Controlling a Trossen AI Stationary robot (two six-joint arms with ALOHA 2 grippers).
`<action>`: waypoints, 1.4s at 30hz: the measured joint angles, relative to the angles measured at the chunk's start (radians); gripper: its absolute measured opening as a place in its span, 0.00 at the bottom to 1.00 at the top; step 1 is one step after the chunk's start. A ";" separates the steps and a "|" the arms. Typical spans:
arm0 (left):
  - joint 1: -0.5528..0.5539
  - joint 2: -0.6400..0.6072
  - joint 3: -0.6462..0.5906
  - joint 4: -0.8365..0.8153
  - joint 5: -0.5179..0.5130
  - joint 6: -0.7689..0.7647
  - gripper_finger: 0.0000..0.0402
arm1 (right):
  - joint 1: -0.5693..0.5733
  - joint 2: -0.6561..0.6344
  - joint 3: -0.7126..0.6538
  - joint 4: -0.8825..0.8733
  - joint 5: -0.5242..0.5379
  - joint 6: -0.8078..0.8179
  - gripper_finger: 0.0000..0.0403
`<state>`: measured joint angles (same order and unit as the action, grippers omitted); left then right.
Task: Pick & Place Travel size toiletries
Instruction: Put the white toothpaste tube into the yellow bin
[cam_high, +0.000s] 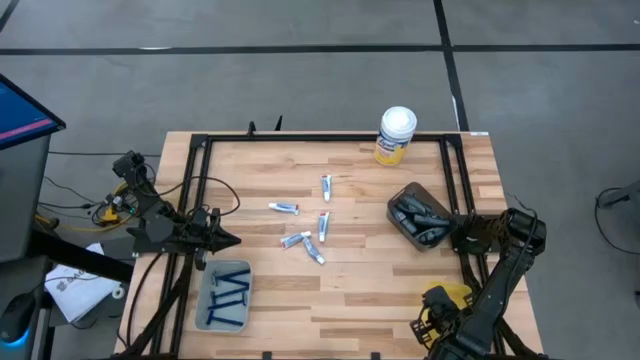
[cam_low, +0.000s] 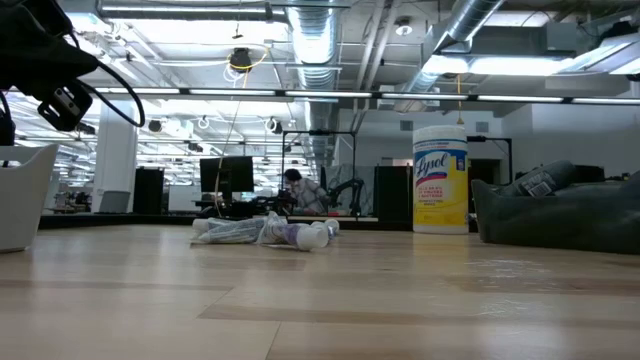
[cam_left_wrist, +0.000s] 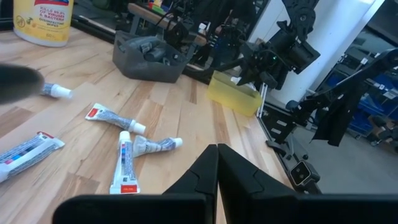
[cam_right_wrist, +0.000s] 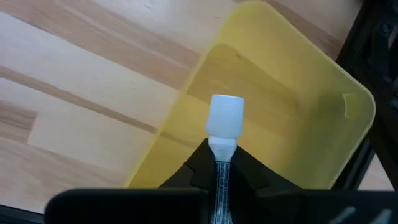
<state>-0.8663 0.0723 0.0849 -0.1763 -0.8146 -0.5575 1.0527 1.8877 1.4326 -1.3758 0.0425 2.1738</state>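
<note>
The right gripper (cam_right_wrist: 219, 163) is closed tight on a small white tube (cam_right_wrist: 222, 124) (cap pointing out) and holds it over the yellow tray (cam_right_wrist: 292, 93) near the table's front right corner. The left gripper (cam_left_wrist: 217, 163) is pinched shut with nothing in it, just above the grey tray (cam_high: 205, 290) of razors (cam_high: 229, 296). More tubes (cam_high: 320, 224) lie mid-table.

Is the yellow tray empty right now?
Empty as far as shown: the yellow tray has a bare floor; the right pincer holds a tube above it.
</note>
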 joint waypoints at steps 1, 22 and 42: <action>0.000 0.000 0.000 0.001 0.000 0.000 0.00 | 0.000 0.000 -0.002 0.001 0.010 0.000 0.04; 0.000 0.000 0.000 0.015 0.000 0.000 0.00 | 0.000 -0.003 -0.059 0.071 0.014 -0.005 0.28; 0.000 0.000 0.000 0.024 0.000 0.000 0.00 | 0.001 -0.107 0.039 -0.029 0.282 -0.037 0.62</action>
<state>-0.8663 0.0723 0.0849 -0.1527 -0.8146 -0.5579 1.0534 1.7806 1.4712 -1.4044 0.3241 2.1365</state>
